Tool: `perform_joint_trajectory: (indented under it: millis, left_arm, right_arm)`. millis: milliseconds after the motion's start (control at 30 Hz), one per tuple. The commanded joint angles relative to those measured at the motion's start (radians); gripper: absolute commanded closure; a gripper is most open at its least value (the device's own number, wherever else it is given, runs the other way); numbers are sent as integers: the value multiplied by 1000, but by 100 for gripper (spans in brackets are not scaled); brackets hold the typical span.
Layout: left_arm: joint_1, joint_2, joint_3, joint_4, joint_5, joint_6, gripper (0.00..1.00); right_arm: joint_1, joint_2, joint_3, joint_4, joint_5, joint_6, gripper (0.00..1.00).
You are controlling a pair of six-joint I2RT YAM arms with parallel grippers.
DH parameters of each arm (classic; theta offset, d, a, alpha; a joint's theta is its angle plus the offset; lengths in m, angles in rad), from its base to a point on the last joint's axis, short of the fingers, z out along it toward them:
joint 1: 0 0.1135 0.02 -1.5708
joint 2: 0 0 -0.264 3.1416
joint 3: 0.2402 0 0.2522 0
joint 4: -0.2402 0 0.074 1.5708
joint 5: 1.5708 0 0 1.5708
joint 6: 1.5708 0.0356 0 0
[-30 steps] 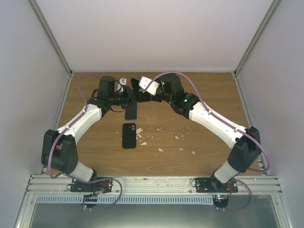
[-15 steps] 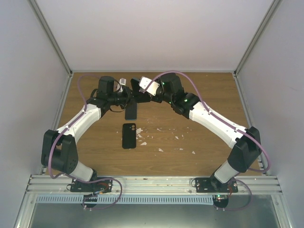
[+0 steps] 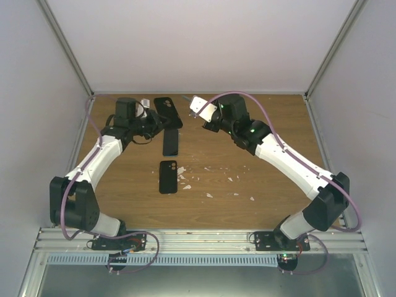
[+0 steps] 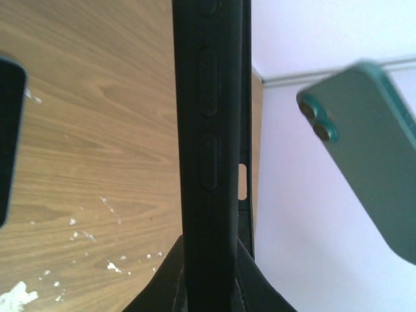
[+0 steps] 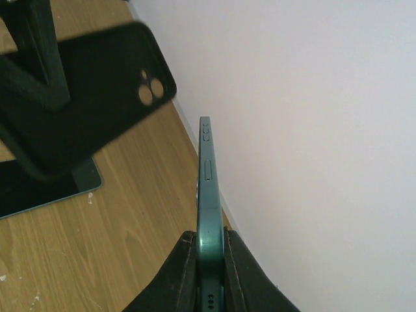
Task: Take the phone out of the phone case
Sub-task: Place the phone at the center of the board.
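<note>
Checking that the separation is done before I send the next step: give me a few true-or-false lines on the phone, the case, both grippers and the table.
1. The green phone sits inside the black case. False: they are apart, each held up in its own gripper.
2. The right gripper is shut on the phone. True.
3. The left gripper is open and empty. False: it is shut on the case.
4. A far dark slab and a near dark slab lie on the table. True.
5. The table has no litter. False: white scraps lie on it.
</note>
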Motion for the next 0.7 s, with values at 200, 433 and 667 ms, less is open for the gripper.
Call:
perform_joint_trajectory:
  millis: [200, 433, 667]
  left_arm:
    - [131, -122, -41, 31, -61, 7, 100]
    - [171, -143, -61, 47, -54, -14, 100]
    - [182, -145, -70, 50, -44, -22, 100]
  right_arm:
    - [22, -76, -104, 61, 74, -38, 99]
    - [68, -50, -224, 121, 190, -63, 100]
    - [107, 29, -279, 217, 298, -95, 100]
